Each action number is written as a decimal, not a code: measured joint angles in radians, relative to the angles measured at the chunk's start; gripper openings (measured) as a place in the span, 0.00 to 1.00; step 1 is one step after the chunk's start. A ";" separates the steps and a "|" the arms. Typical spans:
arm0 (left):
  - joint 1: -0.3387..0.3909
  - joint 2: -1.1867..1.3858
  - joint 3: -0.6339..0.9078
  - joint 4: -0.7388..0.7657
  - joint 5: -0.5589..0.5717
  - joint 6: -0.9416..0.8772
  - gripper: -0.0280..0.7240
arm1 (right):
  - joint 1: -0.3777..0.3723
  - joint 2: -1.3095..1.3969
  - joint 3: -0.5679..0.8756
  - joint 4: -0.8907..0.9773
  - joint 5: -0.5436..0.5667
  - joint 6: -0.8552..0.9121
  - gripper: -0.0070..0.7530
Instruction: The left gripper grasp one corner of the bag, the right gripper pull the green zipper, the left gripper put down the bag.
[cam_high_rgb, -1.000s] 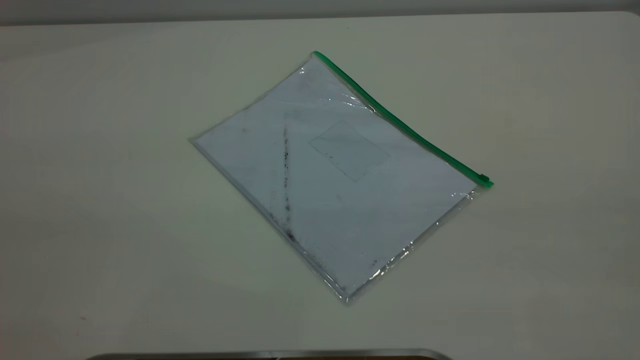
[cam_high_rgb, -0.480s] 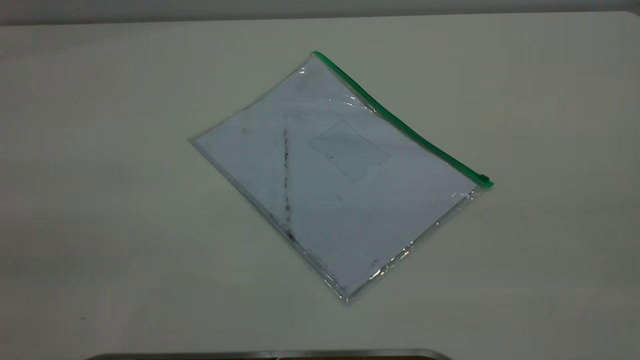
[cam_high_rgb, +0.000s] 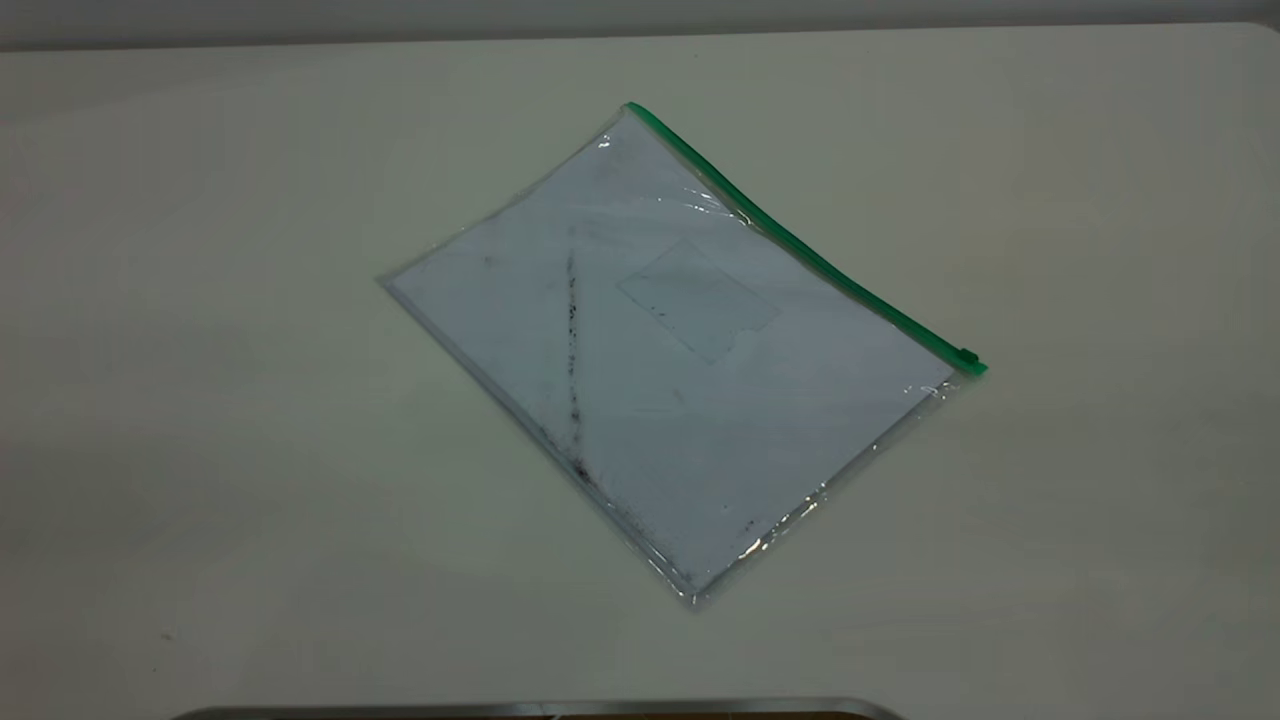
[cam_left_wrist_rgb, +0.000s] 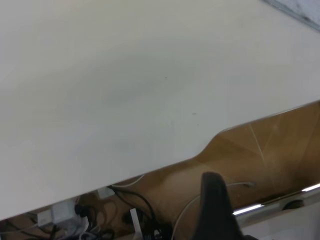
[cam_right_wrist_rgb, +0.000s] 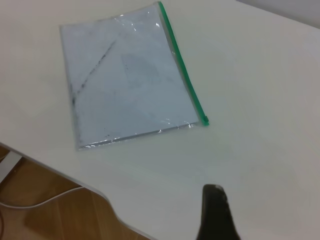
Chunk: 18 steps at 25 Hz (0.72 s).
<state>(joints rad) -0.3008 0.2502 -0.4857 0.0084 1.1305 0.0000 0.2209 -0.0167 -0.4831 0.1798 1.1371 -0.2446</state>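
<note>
While nothing on the bench (cam_high_rgb: 200, 400) has moved over the last second, I read this as the very start of the job: no corner grasped, no zipper pulled. The pale bench fills the exterior view, and neither arm appears in it.

The bag (cam_high_rgb: 670, 350) lies flat near the middle of the bench, turned diagonally, with a white sheet inside, a dark smudge line across it and a small clear pocket (cam_high_rgb: 698, 300) on its face. It sits exactly where it was a second ago, so I judge both arms are only beginning their approach.

The green zipper (cam_high_rgb: 800, 245) runs along the bag's far-right long edge, and its slider tab (cam_high_rgb: 967, 357) rests at the end nearest the right side, well placed for the right arm.

From the left wrist view, the left tool (cam_left_wrist_rgb: 215, 210) hangs off the bench's near edge, well apart from the bag, of which only a sliver shows. I cannot tell whether it is wide or narrow, as only one dark finger shows.

From the right wrist view, the right tool (cam_right_wrist_rgb: 215, 212) hovers above the bench short of the slider end; its spread I cannot tell either.
</note>
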 joint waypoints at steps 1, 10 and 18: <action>0.000 0.000 0.000 0.000 0.000 0.000 0.82 | 0.000 0.000 0.000 0.000 0.000 0.000 0.72; 0.233 -0.151 0.001 0.003 -0.001 0.005 0.82 | 0.000 0.000 0.000 0.000 0.000 0.000 0.72; 0.278 -0.269 0.001 0.000 0.003 0.008 0.82 | 0.000 0.000 0.000 0.000 0.000 0.001 0.72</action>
<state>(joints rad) -0.0229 -0.0191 -0.4849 0.0087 1.1339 0.0083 0.2209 -0.0167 -0.4831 0.1798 1.1371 -0.2432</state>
